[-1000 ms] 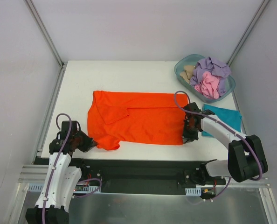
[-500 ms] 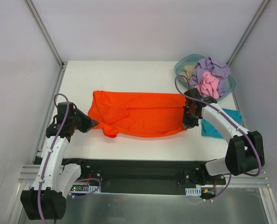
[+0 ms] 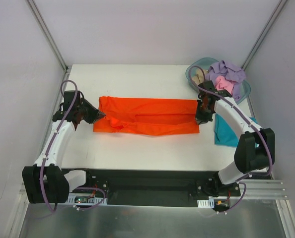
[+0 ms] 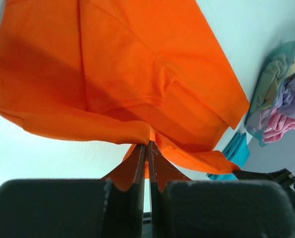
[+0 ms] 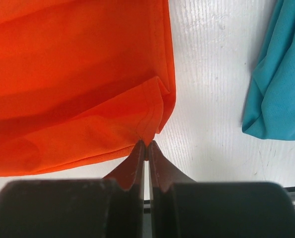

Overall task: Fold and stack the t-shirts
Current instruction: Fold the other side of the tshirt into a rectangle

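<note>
Top external: left gripper, right gripper both clamped onto orange t-shirt edges, white table around.

One orange t-shirt, one teal t-shirt, one plastic tub.

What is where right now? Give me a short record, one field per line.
orange t-shirt: doubled into a long band across the table
left gripper: shut on the orange shirt's left end
right gripper: shut on its hem at the right end
teal t-shirt: lying right of the orange one
tub: far right corner, holds lavender shirt, pink shirt, beige shirt
</note>
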### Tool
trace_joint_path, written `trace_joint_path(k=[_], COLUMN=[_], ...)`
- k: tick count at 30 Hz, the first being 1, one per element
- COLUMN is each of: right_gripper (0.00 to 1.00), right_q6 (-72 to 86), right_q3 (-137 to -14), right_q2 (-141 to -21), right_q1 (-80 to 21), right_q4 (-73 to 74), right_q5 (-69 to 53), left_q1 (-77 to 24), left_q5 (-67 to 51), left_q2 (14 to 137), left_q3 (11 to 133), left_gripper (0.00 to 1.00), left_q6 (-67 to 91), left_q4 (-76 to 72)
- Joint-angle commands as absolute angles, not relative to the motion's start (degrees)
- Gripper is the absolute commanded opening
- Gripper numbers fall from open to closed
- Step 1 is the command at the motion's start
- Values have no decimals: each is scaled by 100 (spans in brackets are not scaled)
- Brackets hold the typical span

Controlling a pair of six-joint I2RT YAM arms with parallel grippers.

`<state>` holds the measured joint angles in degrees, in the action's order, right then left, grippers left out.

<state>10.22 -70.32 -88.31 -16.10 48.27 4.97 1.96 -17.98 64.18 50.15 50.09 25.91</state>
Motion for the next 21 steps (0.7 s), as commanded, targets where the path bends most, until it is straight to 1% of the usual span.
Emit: trace_joint_path(k=[1, 18, 21], right_gripper=[1, 3, 5], right_q6=[993, 1055, 1125], right_q3=[-7461, -8481, -8639], right_q2=[-9078, -10274, -10485], right_q1=[-1486, -1319, -1275], right_q4=[5062, 5089, 5071], right_q5=[712, 940, 975], left_q1=[220, 211, 220], left_q5=[-1784, -1784, -1740], left_q2=[6925, 9245, 9614], left_q3=[5475, 6785, 7013], left_gripper=[0, 0, 0], left_q6=[4843, 4676, 4641], left_q4=[2198, 1995, 1995])
